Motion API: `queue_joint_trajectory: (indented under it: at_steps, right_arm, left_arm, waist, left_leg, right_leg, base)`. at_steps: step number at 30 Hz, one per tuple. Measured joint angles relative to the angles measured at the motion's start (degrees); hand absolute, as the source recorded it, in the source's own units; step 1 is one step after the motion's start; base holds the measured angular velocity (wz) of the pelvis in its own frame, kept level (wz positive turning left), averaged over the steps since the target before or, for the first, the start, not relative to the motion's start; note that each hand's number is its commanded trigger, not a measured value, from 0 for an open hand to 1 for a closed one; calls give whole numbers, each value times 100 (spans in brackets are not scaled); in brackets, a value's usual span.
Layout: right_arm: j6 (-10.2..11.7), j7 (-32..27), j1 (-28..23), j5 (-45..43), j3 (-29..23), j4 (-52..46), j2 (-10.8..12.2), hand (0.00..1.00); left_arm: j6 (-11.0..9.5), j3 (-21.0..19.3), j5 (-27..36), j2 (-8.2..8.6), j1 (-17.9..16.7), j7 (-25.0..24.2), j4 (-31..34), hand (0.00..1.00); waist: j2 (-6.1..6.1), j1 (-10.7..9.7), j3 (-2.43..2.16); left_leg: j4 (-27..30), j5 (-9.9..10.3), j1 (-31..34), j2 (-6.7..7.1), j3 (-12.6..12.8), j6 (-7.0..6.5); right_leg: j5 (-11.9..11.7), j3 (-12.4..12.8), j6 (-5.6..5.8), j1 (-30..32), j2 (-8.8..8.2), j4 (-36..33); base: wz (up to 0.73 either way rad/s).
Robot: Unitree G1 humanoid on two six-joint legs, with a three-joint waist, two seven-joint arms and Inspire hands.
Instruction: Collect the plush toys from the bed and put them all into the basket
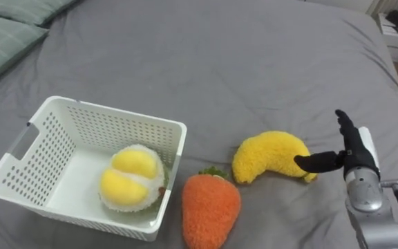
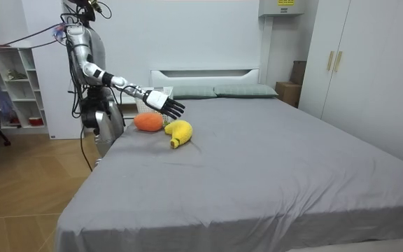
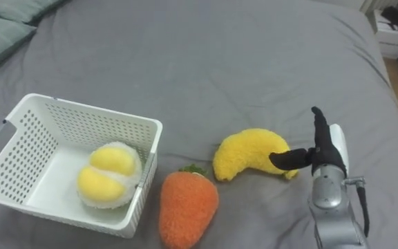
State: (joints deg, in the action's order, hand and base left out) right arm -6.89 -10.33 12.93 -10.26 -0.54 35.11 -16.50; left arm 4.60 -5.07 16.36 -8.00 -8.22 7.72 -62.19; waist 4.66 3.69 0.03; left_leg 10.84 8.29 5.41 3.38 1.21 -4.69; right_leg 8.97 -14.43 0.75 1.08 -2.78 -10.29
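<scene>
Banana plush, right hand spread, durian in basket

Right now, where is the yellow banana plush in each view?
Left eye view: the banana plush lies right of centre, just left of the right hand.
Right eye view: the banana plush lies near centre, in the lower half.
Room view: the banana plush lies left of centre on the bed, below the right hand.
Shared landmark: the orange carrot plush beside it.
</scene>
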Motion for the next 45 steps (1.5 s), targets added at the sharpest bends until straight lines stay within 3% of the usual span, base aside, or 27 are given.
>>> queue_joint_trajectory:
  at_steps: [5, 7, 15, 20, 22, 26, 28, 30, 31, 32, 37, 45]
  right_arm:
    - [73, -3, 459, 40, 171, 561, -18, 0]
    - [78, -6, 747, 29, 335, 1017, -36, 0]
    - [265, 115, 1052, -65, 615, 1647, -193, 0]
    - [317, 173, 1532, -179, 624, 2325, -236, 0]
    - [317, 158, 1737, -186, 706, 2528, -279, 0]
    - [319, 68, 1921, -371, 833, 2784, -344, 0]
    - [328, -49, 2055, -384, 882, 2977, -371, 0]
    - [325, -130, 2087, -433, 961, 3049, -397, 2]
    - [325, -173, 2122, -513, 1015, 3119, -411, 81]
    - [320, -187, 2161, -539, 1059, 3171, -416, 100]
    - [306, -287, 2188, -756, 1521, 3267, -532, 100]
    - [189, -406, 2192, -874, 1655, 3376, -654, 100]
  left_arm:
    - [4, 110, 99, -87, 256, -99, -116, 0]
    - [2, 214, 103, -121, 352, -180, -215, 0]
    - [-16, 408, 178, -183, 524, -210, -397, 0]
    - [-13, 555, 503, -205, 567, -222, -445, 0]
    - [-24, 605, 631, -208, 667, -246, -539, 0]
    - [-31, 750, 665, -213, 775, -373, -649, 0]
    - [-50, 882, 662, -221, 815, -428, -648, 0]
    - [-63, 976, 662, -234, 850, -444, -648, 0]
    - [-76, 1010, 665, -233, 877, -446, -647, 0]
    - [-81, 1048, 665, -233, 886, -446, -648, 0]
    - [-85, 1231, 834, -277, 1025, -467, -721, 0]
    - [-72, 1437, 1066, -292, 1064, -505, -722, 0]
  waist:
    - [20, 145, 17]
    - [1, 169, 59]
    - [-1, 413, 73]
    - [18, 452, 111]
    - [48, 483, 147]
    - [42, 601, 167]
    - [22, 651, 209]
    - [20, 669, 223]
    - [22, 699, 230]
    - [19, 710, 231]
    - [6, 772, 246]
    - [-14, 780, 267]
  left_leg:
    - [59, -32, 348, -1, 9, -10]
    - [68, -34, 447, 5, -39, -13]
    - [81, -51, 787, 13, -146, -3]
    - [84, -56, 892, 16, -156, 4]
    - [88, -86, 1008, 19, -160, 12]
    - [94, -100, 1110, 15, -160, 19]
    - [94, -108, 1144, 17, -182, 20]
    - [94, -117, 1198, 20, -218, 24]
    - [94, -121, 1228, 21, -222, 27]
    - [94, -124, 1243, 22, -223, 29]
    - [93, -128, 1253, 26, -268, 31]
    - [99, -132, 1285, 30, -308, 38]
  right_leg:
    - [-19, -33, -16, 375, -14, -38]
    - [-22, -146, -15, 446, -27, -30]
    - [-21, -205, -13, 760, -58, -24]
    - [-21, -199, -14, 844, -55, 2]
    - [-22, -201, -16, 955, -58, -5]
    - [-23, -202, -17, 1069, -58, -36]
    - [-23, -226, -17, 1099, -61, -38]
    - [-23, -289, -17, 1134, -66, -38]
    - [-23, -299, -17, 1172, -68, -45]
    - [-23, -306, -17, 1189, -68, -47]
    - [-22, -315, -17, 1193, -66, -45]
    - [-23, -454, -17, 1185, -70, -31]
  base:
    - [1]
    - [10]
    - [7]
    - [0]
    - [0]
    - [0]
    - [3]
    - [11]
    - [7]
    - [0]
    - [3]
    - [2]
